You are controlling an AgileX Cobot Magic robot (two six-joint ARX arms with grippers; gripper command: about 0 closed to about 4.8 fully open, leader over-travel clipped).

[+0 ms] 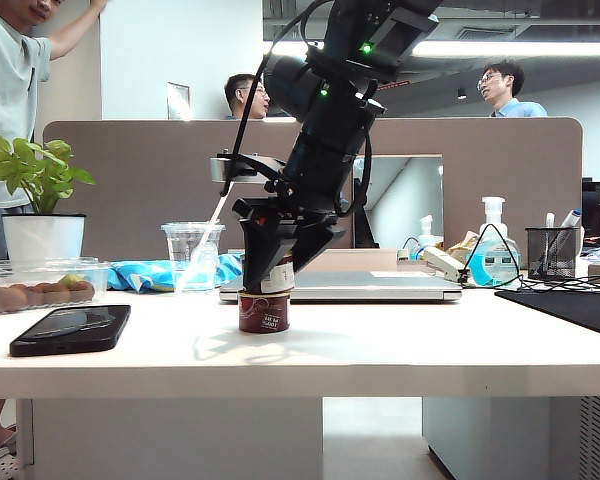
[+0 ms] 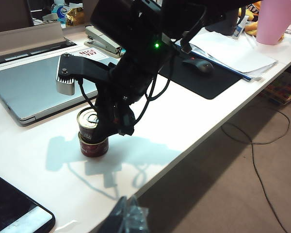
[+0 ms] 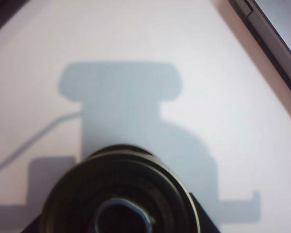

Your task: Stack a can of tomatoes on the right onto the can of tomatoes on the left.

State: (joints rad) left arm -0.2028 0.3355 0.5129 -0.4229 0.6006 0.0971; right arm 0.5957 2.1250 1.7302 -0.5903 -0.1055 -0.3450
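Two cans of tomatoes stand one above the other near the table's front edge. The lower dark red can (image 1: pixel 264 312) (image 2: pixel 93 146) rests on the white table (image 1: pixel 400 345). The upper can (image 1: pixel 281 279) (image 2: pixel 89 119) sits straight over it, and I cannot tell whether they touch. My right gripper (image 1: pixel 277 272) (image 2: pixel 105 127) comes down from above, shut on the upper can. That can's lid (image 3: pixel 120 191) shows at the bottom of the right wrist view. My left gripper (image 2: pixel 128 216) hangs off the table's edge, shut and holding nothing.
A closed laptop (image 1: pixel 360 287) (image 2: pixel 34 87) lies just behind the cans. A black phone (image 1: pixel 70 330) lies front left, with a plastic cup (image 1: pixel 192 255), a fruit tray (image 1: pixel 40 290) and a potted plant (image 1: pixel 42 238) behind. A stapler (image 2: pixel 104 42) and mouse (image 2: pixel 199 65) lie further right.
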